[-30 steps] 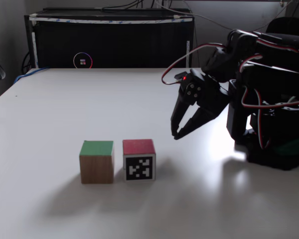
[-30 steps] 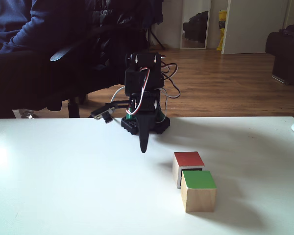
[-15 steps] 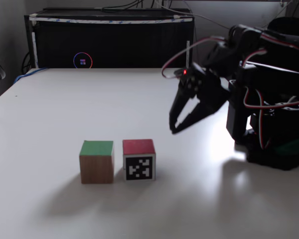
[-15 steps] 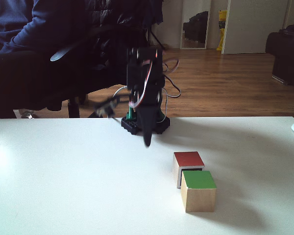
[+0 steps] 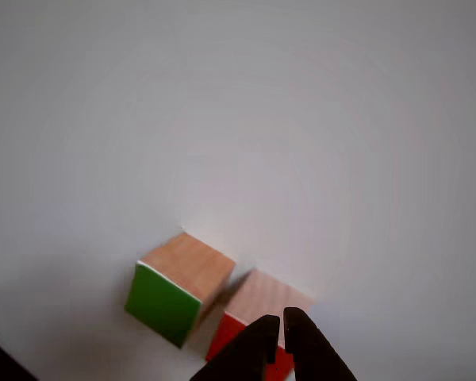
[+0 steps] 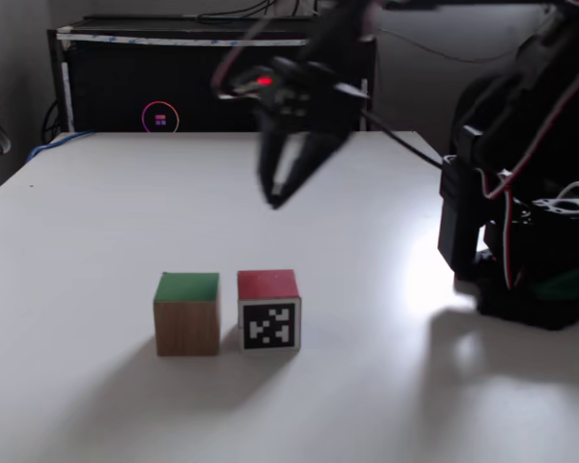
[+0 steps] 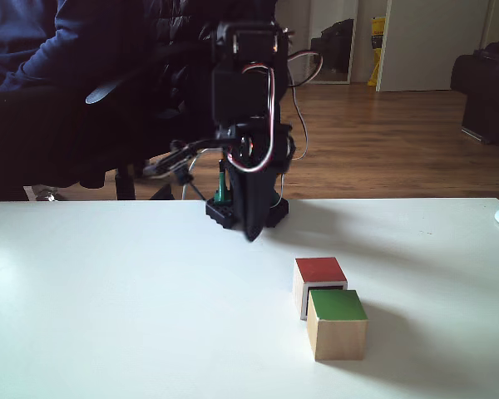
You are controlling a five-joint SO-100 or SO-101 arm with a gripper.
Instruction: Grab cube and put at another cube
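Gripper: gripper (image 6: 276,198) up in the air above the table, holding nothing; fingers fully shut, seen in the other view (image 5: 276,324). Blurred in a fixed view; in a fixed view (image 7: 251,234) only a dark wedge, gap not readable.
Green cube: green cube (image 6: 187,313) on the table (image 6: 96,222), nearer the front edge than the back; wood side faces the camera.
Red cube: red cube (image 6: 269,309) just beside the green one, narrow gap or touching, can't tell. Pixel marker face seen in a fixed view; in a fixed view (image 7: 320,273) green cube (image 7: 337,323) hides it.
Cut off: in the other view red cube (image 5: 256,305) partly behind the fingertips; green cube (image 5: 177,289) whole.
Arm base: arm base (image 6: 531,260) by the table's right edge, a fixed view.
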